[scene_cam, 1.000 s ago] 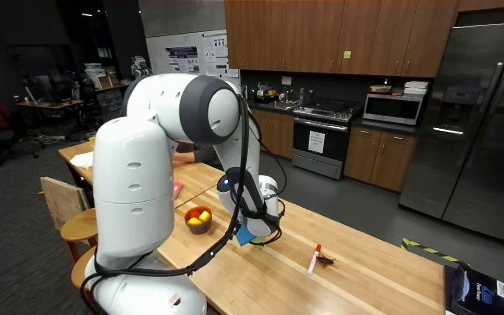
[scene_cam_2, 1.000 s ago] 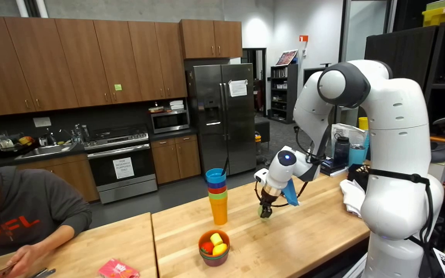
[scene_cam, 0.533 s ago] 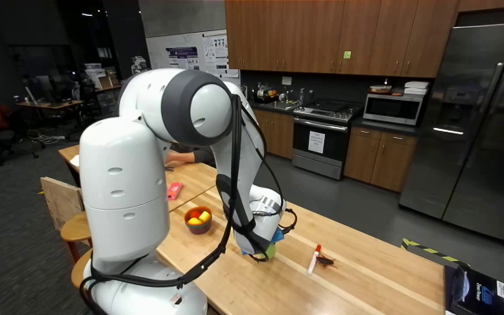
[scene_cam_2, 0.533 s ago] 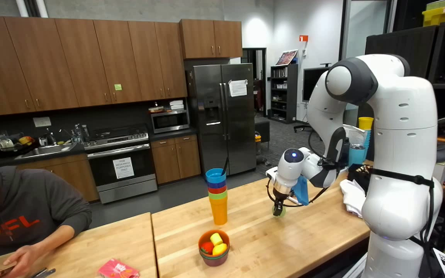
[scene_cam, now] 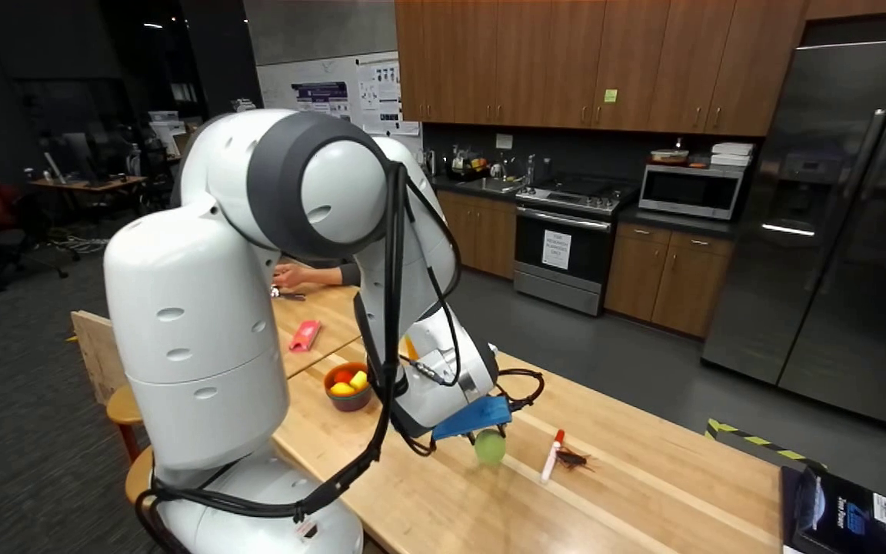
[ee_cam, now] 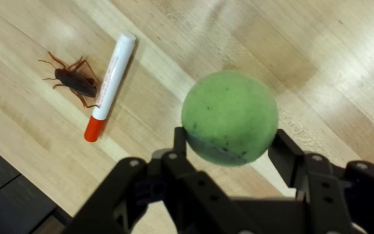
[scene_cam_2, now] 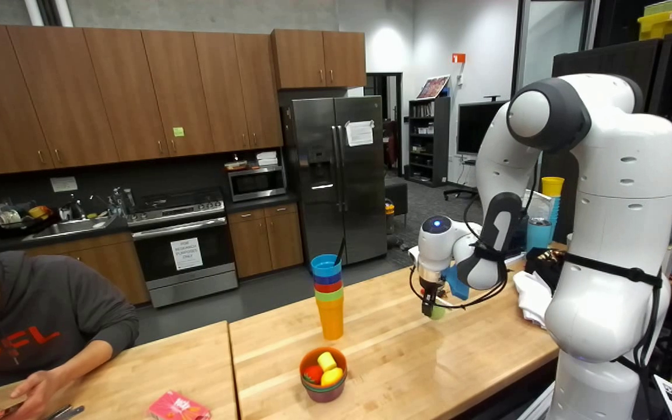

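A round green ball (ee_cam: 229, 110) with dark specks and a greyish patch sits between the fingers of my gripper (ee_cam: 230, 139). Both fingertips press on its sides, so the jaws are shut on it. In an exterior view the ball (scene_cam: 490, 447) hangs under the blue-taped wrist, seemingly just above the table. The fingers there are mostly hidden by the wrist. In the wrist view a white marker (ee_cam: 111, 76) with a red cap lies left of the ball. Touching or nearly touching the marker is a brown cockroach figure (ee_cam: 76, 83).
A bowl (scene_cam_2: 324, 393) holding red and yellow toy food stands on the wooden table, with a tall stack of coloured cups (scene_cam_2: 331, 315) behind it. A black box (scene_cam: 847, 512) rests at one table end. A person (scene_cam_2: 38, 309) sits at the adjoining table.
The arm has carried the ball along the table, away from the bowl and the cups and closer to the marker and cockroach. The grip on the ball stays the same.
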Action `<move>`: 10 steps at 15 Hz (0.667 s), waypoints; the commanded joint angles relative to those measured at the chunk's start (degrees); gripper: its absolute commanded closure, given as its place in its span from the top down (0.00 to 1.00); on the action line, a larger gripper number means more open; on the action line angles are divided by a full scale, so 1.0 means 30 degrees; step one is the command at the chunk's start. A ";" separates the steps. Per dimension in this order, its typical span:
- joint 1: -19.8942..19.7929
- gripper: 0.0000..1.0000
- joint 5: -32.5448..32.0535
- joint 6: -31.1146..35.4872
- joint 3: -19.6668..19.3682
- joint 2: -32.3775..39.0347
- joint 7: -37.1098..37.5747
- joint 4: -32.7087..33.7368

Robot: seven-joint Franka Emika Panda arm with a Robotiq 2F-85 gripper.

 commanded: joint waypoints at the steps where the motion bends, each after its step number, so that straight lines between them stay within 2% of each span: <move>1: -0.0085 0.39 0.5221 -0.1708 0.0273 -0.2605 -0.4769 -0.0588; 2: 0.0088 0.39 0.6699 -0.2318 0.0250 -0.3093 -0.5927 -0.0324; 3: -0.0288 0.39 0.7933 -0.2851 0.0712 -0.3617 -0.6805 -0.0052; 6: -0.0332 0.39 1.0790 -0.4665 0.0834 -0.4965 -0.8834 0.1183; 10: -0.0464 0.39 1.3188 -0.7051 0.0983 -0.6007 -1.0765 0.3000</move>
